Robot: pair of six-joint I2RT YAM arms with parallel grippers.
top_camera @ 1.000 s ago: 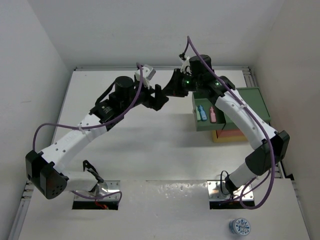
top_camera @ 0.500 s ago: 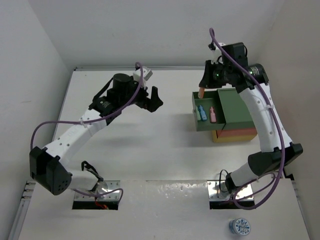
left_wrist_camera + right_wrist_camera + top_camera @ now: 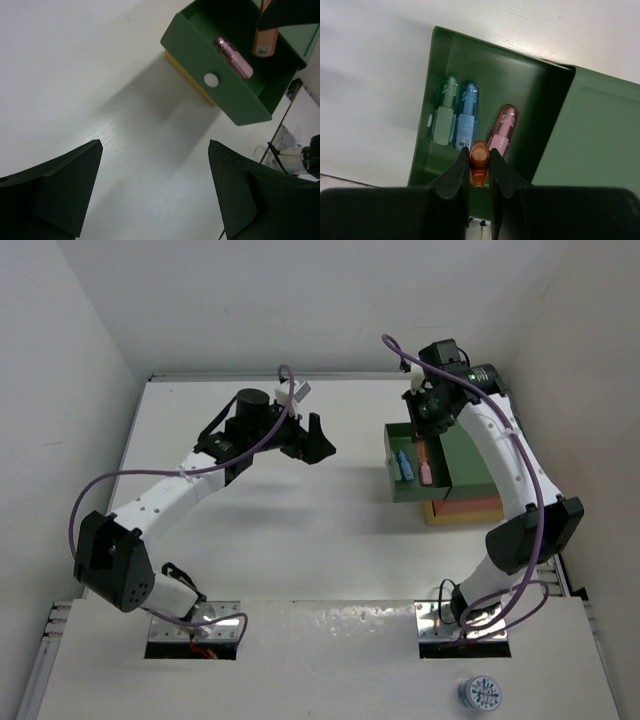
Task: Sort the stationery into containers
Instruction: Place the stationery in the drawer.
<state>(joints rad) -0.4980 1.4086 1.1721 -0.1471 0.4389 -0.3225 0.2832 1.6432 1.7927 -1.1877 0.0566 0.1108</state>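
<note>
The green tray (image 3: 395, 485) is pulled out from the stack over the red-orange (image 3: 478, 506) and yellow (image 3: 445, 517) trays at the right. In it lie a mint green marker (image 3: 444, 120), a blue marker (image 3: 467, 122) and a pink marker (image 3: 501, 131). My right gripper (image 3: 480, 156) is shut on an orange marker (image 3: 480, 162), held upright above the open green tray (image 3: 437, 90). My left gripper (image 3: 315, 440) is open and empty over the bare table left of the trays; its view shows the green tray (image 3: 200, 55), the pink marker (image 3: 232, 57) and the orange marker (image 3: 265, 40).
A small round blue-and-white object (image 3: 480, 695) lies at the near right edge. White walls enclose the table on the left, back and right. A metal rail (image 3: 495, 395) runs along the right side behind the trays.
My right gripper, holding the orange marker, has swung from the table's middle to the right and now sits over the green tray. My left gripper has barely moved.
</note>
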